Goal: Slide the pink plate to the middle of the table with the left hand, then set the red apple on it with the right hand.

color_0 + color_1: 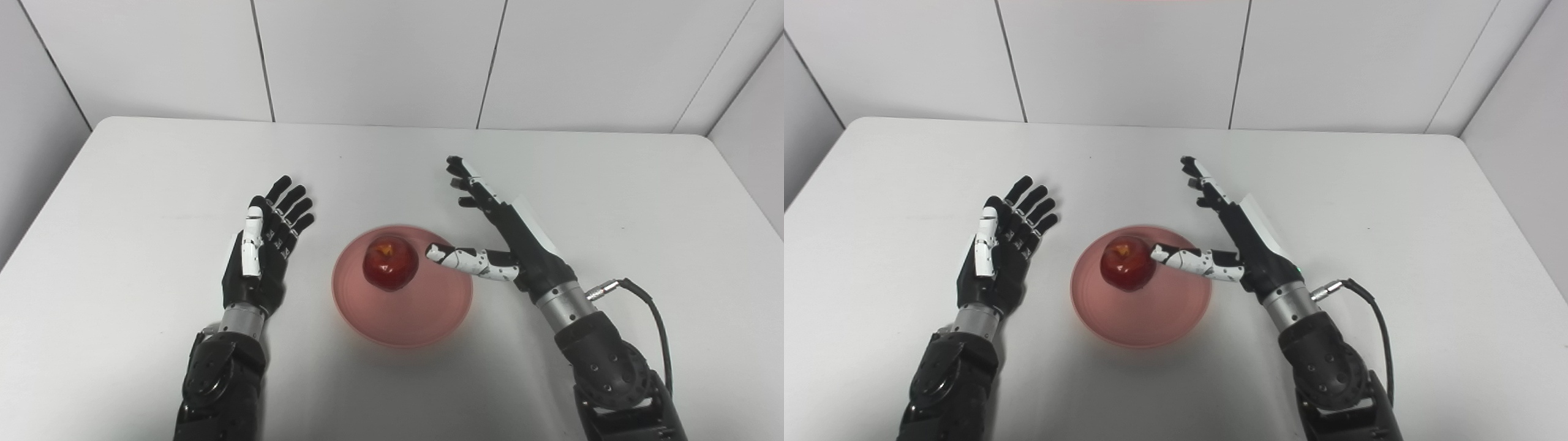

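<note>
On my left, the left hand [260, 254] lies spread and empty on the bench [122, 184], well clear of the pink plate [404, 318]. The plate sits mid-bench with the red apple [390, 263] resting on its far half. To the right, my right hand [499, 236] is splayed wide, gripping nothing; whether its thumb tip touches the apple, I cannot tell.

Red apple [390, 263], stem-end up, on pink plate [422, 315] mid-table
</note>
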Tool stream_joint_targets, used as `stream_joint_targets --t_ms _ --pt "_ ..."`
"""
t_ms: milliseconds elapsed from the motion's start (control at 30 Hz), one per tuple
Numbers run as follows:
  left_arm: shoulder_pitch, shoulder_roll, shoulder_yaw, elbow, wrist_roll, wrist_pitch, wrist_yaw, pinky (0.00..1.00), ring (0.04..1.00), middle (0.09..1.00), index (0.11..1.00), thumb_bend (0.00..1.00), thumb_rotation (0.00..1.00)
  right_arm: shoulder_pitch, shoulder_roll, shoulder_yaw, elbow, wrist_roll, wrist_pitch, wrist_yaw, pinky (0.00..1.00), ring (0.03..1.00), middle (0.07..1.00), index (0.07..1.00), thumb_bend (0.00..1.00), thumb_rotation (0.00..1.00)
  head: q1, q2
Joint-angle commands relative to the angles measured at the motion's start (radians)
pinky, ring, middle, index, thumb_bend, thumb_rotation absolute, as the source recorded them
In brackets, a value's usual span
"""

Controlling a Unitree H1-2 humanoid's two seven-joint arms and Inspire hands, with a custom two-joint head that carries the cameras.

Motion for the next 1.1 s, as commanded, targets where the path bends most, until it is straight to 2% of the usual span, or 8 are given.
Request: stream_joint_targets --t_ms 0,133,267,500,667,700,900,1067 --pt "0.007 -0.002 -0.003 0.002 0.008 0.005 0.007 0.86 0.859 0.858 0.852 0.41 1.0 -0.001 0.006 -0.031 0.014 -0.007 -0.067 -0.061 0.82 0.894 0.93 0.944 0.95 0.98 0.002 0.0" --pt "0.007 0.0 -0.002 0.005 0.002 0.003 0.0 0.87 0.867 0.864 0.857 0.41 1.0 0.019 0.016 -0.068 0.096 0.029 -0.13 -0.12 0.84 0.909 0.933 0.938 0.72 1.0 0.003 0.001" --pt "0.005 0.001 -0.001 0.004 -0.001 0.008 0.0 0.87 0.867 0.864 0.857 0.41 1.0 0.033 0.052 -0.127 0.187 0.131 -0.159 -0.152 0.86 0.935 0.952 0.951 0.67 1.0 0.004 0.003" --pt "0.007 0.005 0.002 0.009 0.001 0.002 -0.001 0.88 0.871 0.866 0.859 0.42 1.0 0.037 0.08 -0.176 0.262 0.216 -0.161 -0.173 0.89 0.925 0.958 0.967 0.55 1.0 0.007 0.004" --pt "0.007 0.004 0.004 0.006 0.004 0.005 0.002 0.88 0.872 0.867 0.857 0.42 1.0 0.036 0.112 -0.2 0.245 0.254 -0.082 -0.186 0.94 0.949 0.976 0.987 0.52 1.0 0.008 0.004" --pt "0.007 0.004 0.003 0.003 0.006 0.006 0.005 0.88 0.873 0.869 0.859 0.42 1.0 0.038 0.115 -0.201 0.237 0.257 -0.065 -0.185 0.97 0.966 0.992 0.996 0.49 1.0 0.009 0.005" --pt "0.011 0.004 0.004 -0.009 0.01 0.014 0.01 0.88 0.876 0.872 0.862 0.42 1.0 0.047 0.137 -0.206 0.172 0.29 0.049 -0.173 1.0 0.989 1.0 1.0 0.43 1.0 0.011 0.007" --pt "0.014 0.005 0.001 -0.017 0.017 0.022 0.017 0.88 0.878 0.875 0.864 0.41 1.0 0.054 0.153 -0.201 0.139 0.319 0.088 -0.173 1.0 1.0 1.0 1.0 0.38 1.0 0.011 0.007"
